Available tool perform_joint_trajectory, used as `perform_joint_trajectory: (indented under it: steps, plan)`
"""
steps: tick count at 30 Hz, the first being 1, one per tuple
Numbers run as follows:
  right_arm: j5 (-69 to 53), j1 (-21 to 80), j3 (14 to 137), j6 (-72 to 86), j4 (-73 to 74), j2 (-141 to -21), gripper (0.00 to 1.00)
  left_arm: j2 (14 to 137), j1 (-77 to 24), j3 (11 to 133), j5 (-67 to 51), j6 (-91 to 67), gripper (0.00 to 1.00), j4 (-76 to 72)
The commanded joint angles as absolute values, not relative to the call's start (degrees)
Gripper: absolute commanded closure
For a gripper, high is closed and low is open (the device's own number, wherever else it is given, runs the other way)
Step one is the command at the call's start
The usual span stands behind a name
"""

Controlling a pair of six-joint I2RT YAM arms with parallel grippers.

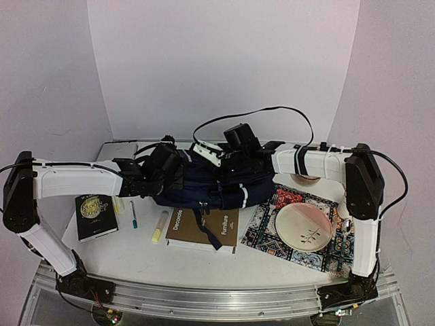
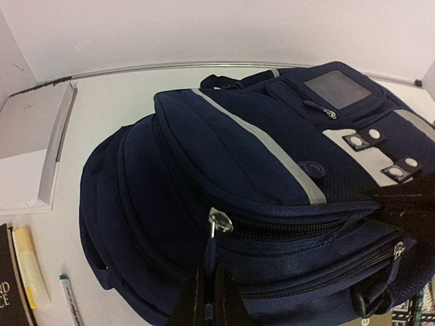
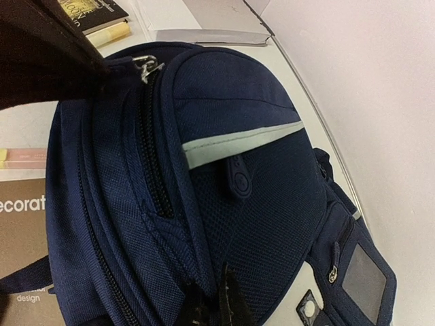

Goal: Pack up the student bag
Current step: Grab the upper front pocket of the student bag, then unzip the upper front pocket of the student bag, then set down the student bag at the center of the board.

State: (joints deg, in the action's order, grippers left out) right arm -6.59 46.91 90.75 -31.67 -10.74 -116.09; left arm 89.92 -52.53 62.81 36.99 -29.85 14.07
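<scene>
The student bag [image 1: 217,185], dark navy with white trim stripes, lies on its side in the middle of the table. My left gripper [image 2: 209,288] is shut on the navy pull tab hanging from a silver zipper slider [image 2: 221,222] at the bag's left end. That zipper's teeth run closed to the right. My right gripper [image 3: 216,302] is shut on a fold of the bag's fabric [image 3: 204,265] beside the mesh pocket. In the top view the left gripper [image 1: 165,175] is at the bag's left end and the right gripper [image 1: 234,155] is on its top.
A brown book [image 1: 204,228] lies partly under the bag's front. To the left lie a black book [image 1: 95,214], a yellow highlighter [image 1: 160,227] and a blue pen [image 1: 133,214]. A patterned mat [image 1: 272,234] with a plate [image 1: 304,226] is on the right. A white box [image 1: 117,149] stands back left.
</scene>
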Motion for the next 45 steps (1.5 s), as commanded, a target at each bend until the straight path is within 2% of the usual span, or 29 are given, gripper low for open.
perform_joint_trajectory:
  steps: [1, 6, 11, 23, 27, 35, 40, 42, 45]
  plan:
    - [-7.9, 47.4, 93.5, -31.4, -14.5, -114.6, 1.00, 86.6, -52.5, 65.9, 36.8, -25.5, 1.00, 14.2]
    - [-7.8, 47.4, 93.4, -32.8, -14.3, -114.4, 1.00, 83.8, -49.4, 64.5, 28.6, -23.8, 1.00, 14.2]
    - [-6.7, 47.3, 93.3, -35.4, -14.2, -114.3, 1.00, 79.8, -41.4, 62.3, 14.4, -22.6, 1.00, 14.3]
    - [-5.3, 43.0, 95.0, -40.7, -14.3, -113.7, 1.00, 76.0, -24.4, 60.9, -7.6, -19.8, 1.00, 17.5]
    - [-5.0, 41.0, 97.5, -41.4, -14.7, -115.0, 1.00, 76.5, -22.4, 62.4, -15.2, -19.1, 1.00, 18.2]
    - [-4.5, 37.3, 100.8, -41.7, -16.1, -118.9, 1.00, 76.8, -21.2, 62.6, -18.3, -20.3, 1.00, 20.1]
    - [-13.3, 37.3, 98.2, -38.5, -16.5, -117.3, 1.00, 78.5, -22.4, 61.5, -26.2, -24.2, 1.00, 16.6]
    - [-15.6, 38.0, 97.1, -36.5, -16.5, -116.2, 0.95, 79.2, -23.3, 61.3, -27.5, -26.0, 1.00, 14.8]
    - [-17.0, 39.8, 95.2, -35.3, -16.3, -114.2, 0.81, 80.8, -25.0, 62.1, -27.6, -27.9, 1.00, 13.2]
